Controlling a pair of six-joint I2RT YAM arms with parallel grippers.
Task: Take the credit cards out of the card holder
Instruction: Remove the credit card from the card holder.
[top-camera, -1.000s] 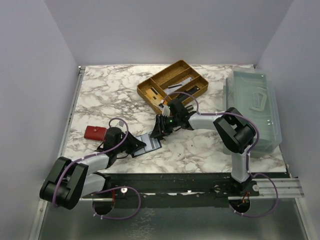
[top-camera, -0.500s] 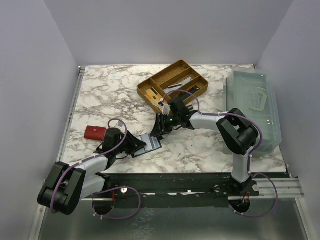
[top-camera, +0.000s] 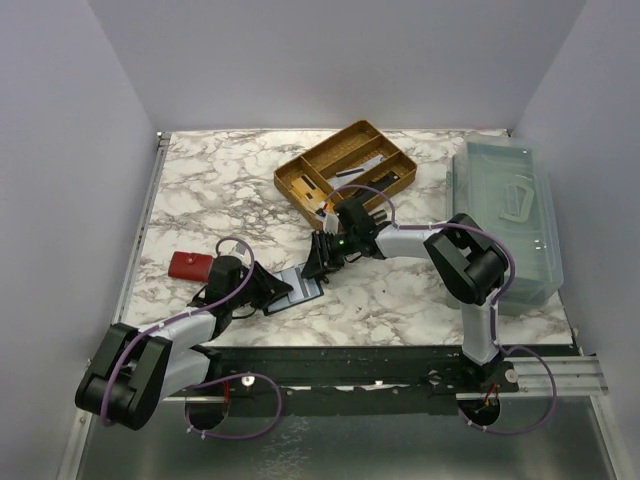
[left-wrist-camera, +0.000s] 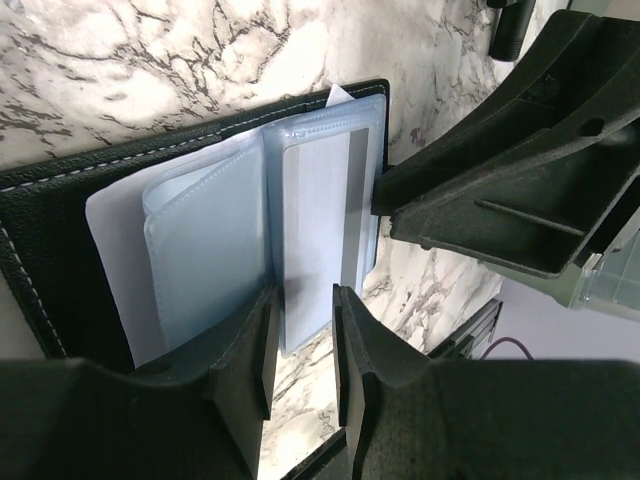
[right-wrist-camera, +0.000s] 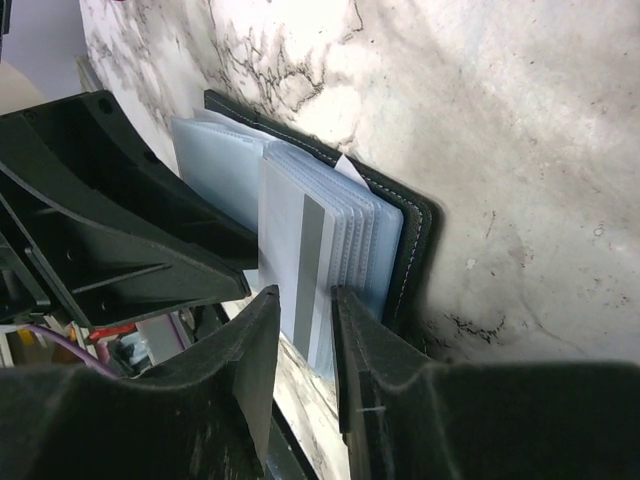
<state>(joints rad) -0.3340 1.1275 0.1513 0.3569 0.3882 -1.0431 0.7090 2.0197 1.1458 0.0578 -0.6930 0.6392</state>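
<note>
Marbled table (top-camera: 200, 190), open black card holder (left-wrist-camera: 50, 260), pale credit cards (left-wrist-camera: 315, 230) in clear sleeves (left-wrist-camera: 200, 250), both jaws slightly apart

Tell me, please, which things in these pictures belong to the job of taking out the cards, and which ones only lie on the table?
For the job:
- card holder, lying open
- credit cards in its sleeves
- left hand
- right hand

Only lying about:
- gold divided tray
- small red case
- clear lidded box
</note>
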